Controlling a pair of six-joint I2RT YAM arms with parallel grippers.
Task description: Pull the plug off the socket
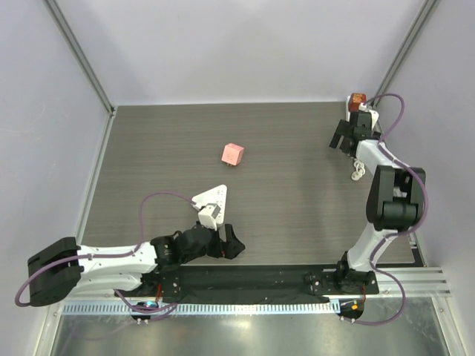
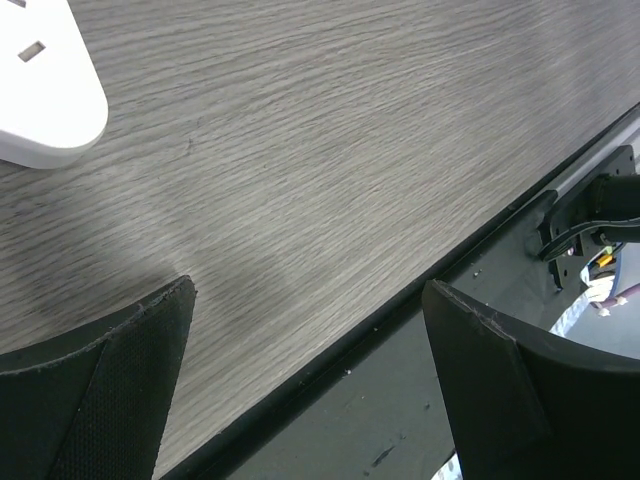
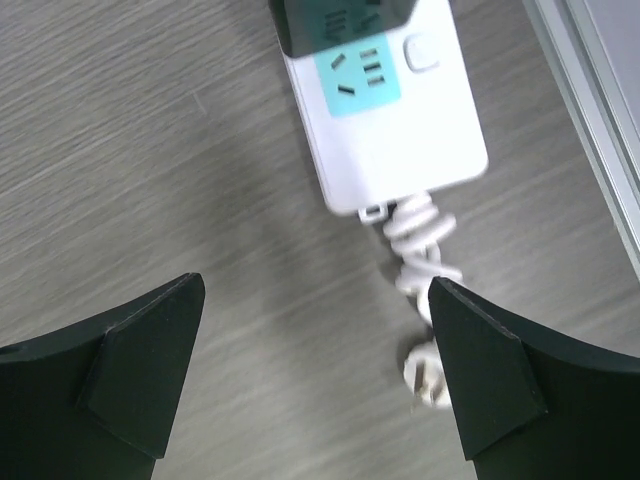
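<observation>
My right wrist view alone clearly shows the dark plug seated in the long white power strip, top centre. I see the right gripper and left gripper with jaws spread.

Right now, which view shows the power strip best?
Right wrist: power strip end, teal outlet and knotted cord, close up. Top external: right arm hides most of it. Left wrist: none.
</observation>
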